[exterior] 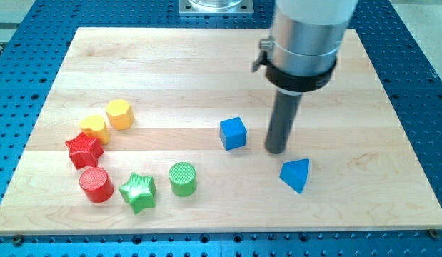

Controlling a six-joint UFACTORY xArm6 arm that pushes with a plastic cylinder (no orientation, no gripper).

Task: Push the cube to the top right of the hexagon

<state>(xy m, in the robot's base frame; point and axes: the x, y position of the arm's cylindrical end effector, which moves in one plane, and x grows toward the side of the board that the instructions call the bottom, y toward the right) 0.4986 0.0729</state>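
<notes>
My tip (276, 150) rests on tabletop (206, 57), just right of blue cube (233, 133), not touching; tool is plain rod, nothing to open or close. Yellow hexagon (120, 114) far at view's left. Tip on right side probably because cube must travel left. Blue wedge (295, 175) near, below tip.

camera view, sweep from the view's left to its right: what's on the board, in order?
red star → yellow heart-like block → yellow hexagon → green star → green cylinder → blue cube → my tip → blue triangular block. Red cylinder skipped: it overlaps the first two.
</notes>
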